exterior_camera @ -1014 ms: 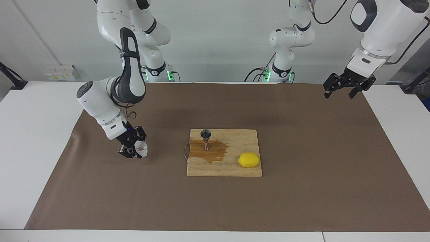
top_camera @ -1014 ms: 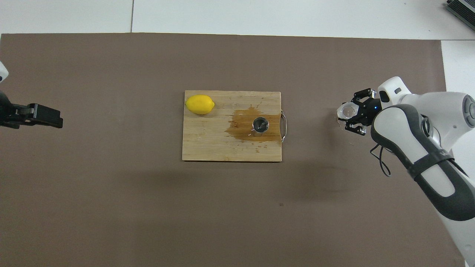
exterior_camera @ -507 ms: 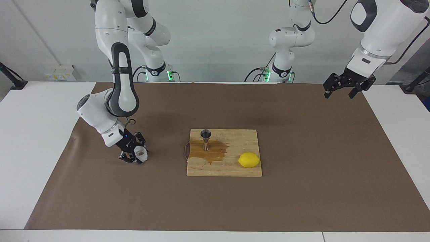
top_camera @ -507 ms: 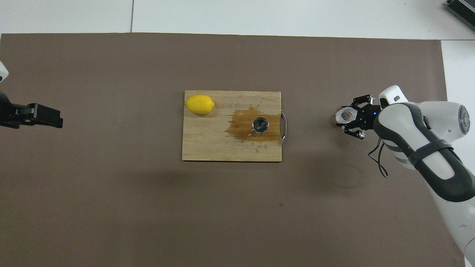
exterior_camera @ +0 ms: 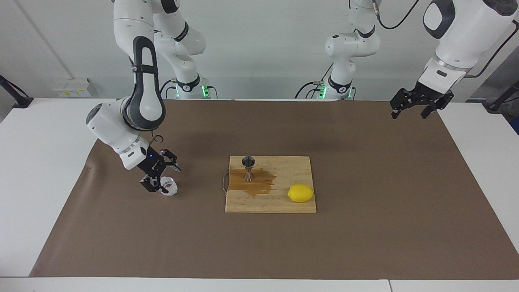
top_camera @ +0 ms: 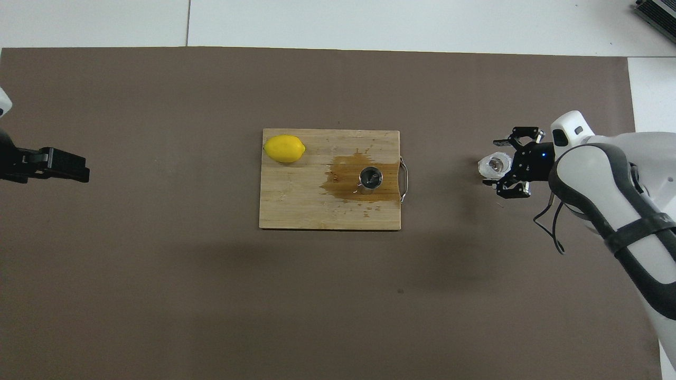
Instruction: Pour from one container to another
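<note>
The clear glass cup point(exterior_camera: 169, 188) stands on the brown mat toward the right arm's end of the table, and also shows in the overhead view point(top_camera: 493, 164). My right gripper point(exterior_camera: 164, 179) is open, its fingers spread either side of the cup and just above it; it also shows in the overhead view point(top_camera: 501, 163). The steel jigger point(exterior_camera: 248, 166) stands upright on the wooden board, in a brown puddle point(exterior_camera: 259, 183); from above, the jigger point(top_camera: 369, 178) shows its open top. My left gripper point(exterior_camera: 413, 107) waits open and empty above the mat at the left arm's end.
The wooden cutting board point(exterior_camera: 279, 205) lies mid-table with a wire handle toward the right arm's end. A yellow lemon point(exterior_camera: 300, 193) lies on its corner farther from the robots, toward the left arm's end. A brown mat point(exterior_camera: 365, 227) covers the table.
My right gripper has set the glass cup down on the mat, opened and drawn up and back a little. The left arm, jigger and lemon have not moved.
</note>
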You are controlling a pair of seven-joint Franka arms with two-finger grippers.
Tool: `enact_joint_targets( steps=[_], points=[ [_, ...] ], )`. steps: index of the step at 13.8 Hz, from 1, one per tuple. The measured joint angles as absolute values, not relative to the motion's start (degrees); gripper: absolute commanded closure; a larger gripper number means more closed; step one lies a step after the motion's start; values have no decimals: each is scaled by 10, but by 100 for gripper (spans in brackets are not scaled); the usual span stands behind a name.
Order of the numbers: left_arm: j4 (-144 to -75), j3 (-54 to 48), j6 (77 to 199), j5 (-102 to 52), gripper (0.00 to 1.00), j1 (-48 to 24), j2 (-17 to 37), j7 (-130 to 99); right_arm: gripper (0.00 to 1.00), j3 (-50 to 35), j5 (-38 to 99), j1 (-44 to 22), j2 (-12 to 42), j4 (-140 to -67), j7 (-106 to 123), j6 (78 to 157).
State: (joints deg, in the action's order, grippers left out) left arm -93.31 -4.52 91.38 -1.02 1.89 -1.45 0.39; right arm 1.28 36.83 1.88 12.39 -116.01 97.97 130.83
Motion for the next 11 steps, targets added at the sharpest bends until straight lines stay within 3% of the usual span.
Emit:
enact_joint_targets(
  steps=[3,8,11],
  points=[
    [-933,-45,914,-10,0,19,-15,4,0,13,270,18,72,-1153,821,1246],
    [-933,-45,914,-10,0,19,-15,4,0,10,133,9,46,-1117,563,1165],
    [-933,-45,914,-10,0,19,-15,4,0,8,67,-5,19,-1085,369,1075]
  ],
)
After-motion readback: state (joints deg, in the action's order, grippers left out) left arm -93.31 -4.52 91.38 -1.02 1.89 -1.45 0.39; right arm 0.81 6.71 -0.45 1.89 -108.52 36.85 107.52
